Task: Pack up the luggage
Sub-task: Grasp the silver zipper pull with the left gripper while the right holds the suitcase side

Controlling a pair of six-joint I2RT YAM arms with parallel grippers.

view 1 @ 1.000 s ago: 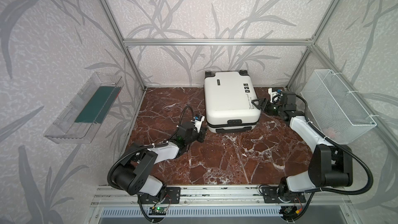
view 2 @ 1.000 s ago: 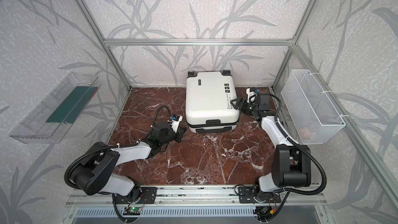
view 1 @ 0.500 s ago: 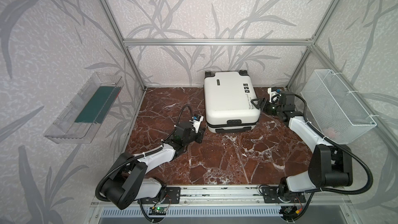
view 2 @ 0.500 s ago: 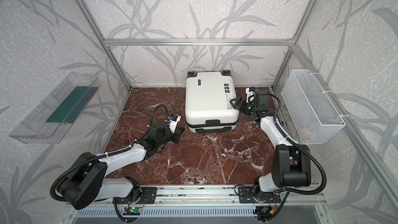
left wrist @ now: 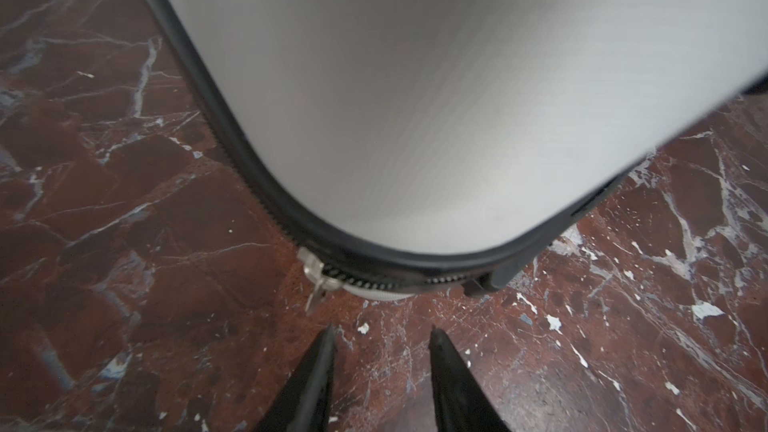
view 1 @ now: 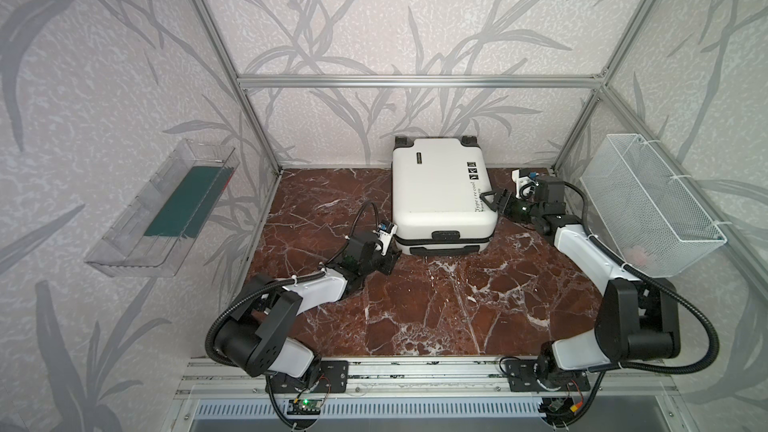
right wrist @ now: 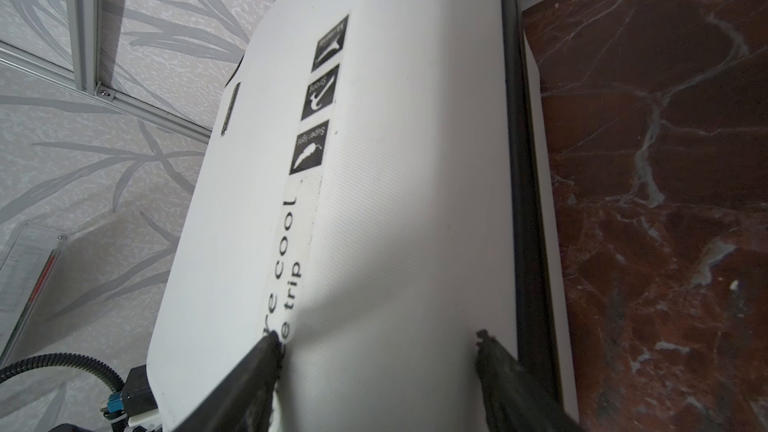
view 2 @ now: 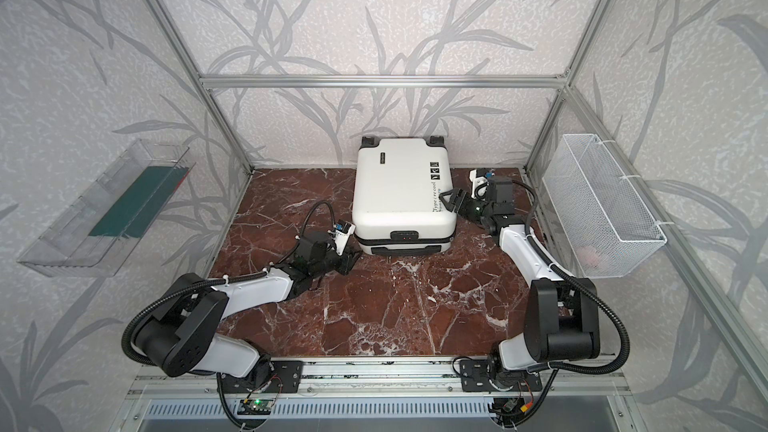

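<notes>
Luggage (view 1: 440,193) lies shut on the table (view 1: 415,305), upper middle of the frame. Left jaws, released and empty, hover near the zipper pull (left wrist: 314,284). Right jaws, spread, rest on the lid. I think a missed pinch could push the luggage sideways.

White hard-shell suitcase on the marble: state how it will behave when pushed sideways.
The white hard-shell suitcase probably stays stiff: its shell shows no dents. Lying on its broad face, black wheels not underneath, it should slide on the red marble tabletop rather than roll or tip.
</notes>
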